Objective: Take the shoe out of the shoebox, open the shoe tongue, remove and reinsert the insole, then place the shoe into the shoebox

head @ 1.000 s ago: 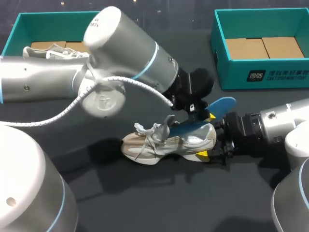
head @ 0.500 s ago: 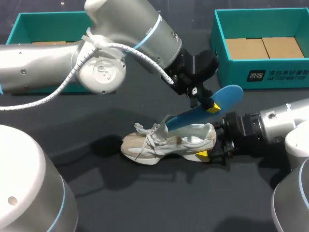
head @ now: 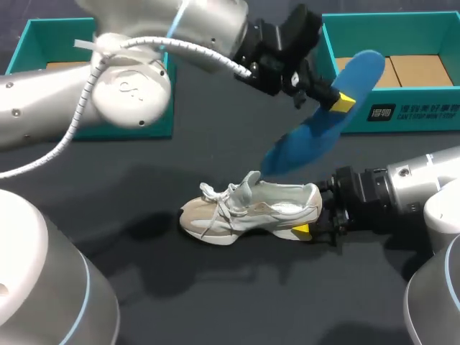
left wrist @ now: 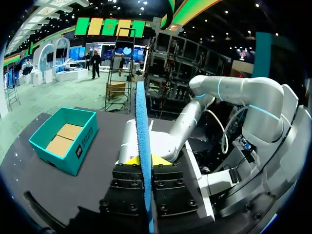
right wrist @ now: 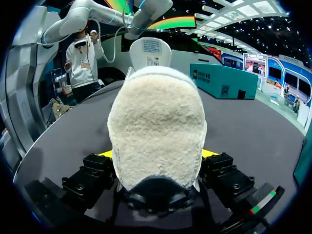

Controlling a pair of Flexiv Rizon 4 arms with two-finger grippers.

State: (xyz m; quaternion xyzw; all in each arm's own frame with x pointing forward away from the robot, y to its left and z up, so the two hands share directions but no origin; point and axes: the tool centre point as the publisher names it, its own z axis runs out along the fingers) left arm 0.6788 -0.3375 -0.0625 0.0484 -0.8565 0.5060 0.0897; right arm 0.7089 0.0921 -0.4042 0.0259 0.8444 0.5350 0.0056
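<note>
Head view:
- The shoe [head: 248, 212] stands on its sole on the dark table [head: 215, 302], toe to 9 o'clock, heel to 3 o'clock, tongue standing up.
- The right arm [head: 402, 194] enters from 3 o'clock. The right gripper [head: 313, 213] is at the heel, with one yellow tip showing on the near side.
- The left arm [head: 129, 86] enters from 9 o'clock and reaches past the middle. The left gripper [head: 336, 99] pinches the blue insole [head: 316, 136].
- The insole hangs in the air, clear of the shoe, at about 1 o'clock from it. It slants, with its lower end toward the shoe.
- The right shoebox [head: 402, 111] is at 1 o'clock on the table, open. The left shoebox [head: 21, 50] is at 11 o'clock, partly hidden behind the left arm.

Right wrist view:
- The shoe [right wrist: 156, 131] shows heel-on and fills the gap. A yellow tip presses each side, so the right gripper [right wrist: 156, 155] is clamped on the shoe.

Left wrist view:
- The insole [left wrist: 141, 126] shows edge-on between the fingers. The left gripper [left wrist: 145, 160] is at a narrow gap, holding the insole.
</note>
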